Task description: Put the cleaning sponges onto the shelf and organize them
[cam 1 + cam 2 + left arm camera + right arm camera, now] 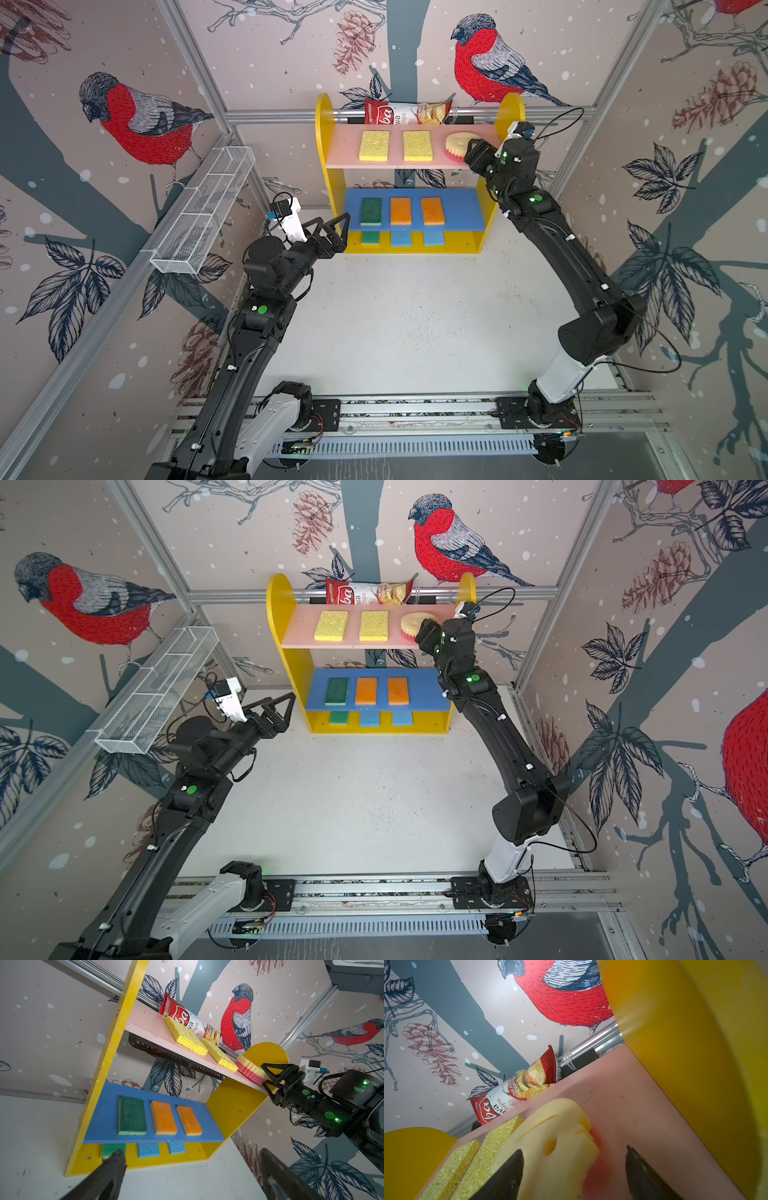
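Observation:
The shelf [328, 166] stands at the back of the table. On its pink top board lie two yellow cleaning sponges [374, 145] and, at the right end, a round pale-yellow one with a pink underside [457, 143]. My right gripper [573, 1149] is open around this round sponge [550, 1147]; one finger lies against it, the other stands apart over bare pink board. A green [370, 211] and two orange sponges [400, 210] rest on the blue board. A green [370, 237] and two blue ones [401, 238] sit on the yellow base. My left gripper [191, 1151] is open and empty by the shelf's lower left corner.
A red-and-white chips bag [405, 113] lies behind the top board, over a black slotted basket [166, 1053]. A white wire-mesh basket [203, 212] hangs on the left wall rail. The white table [415, 311] stretches in front of the shelf.

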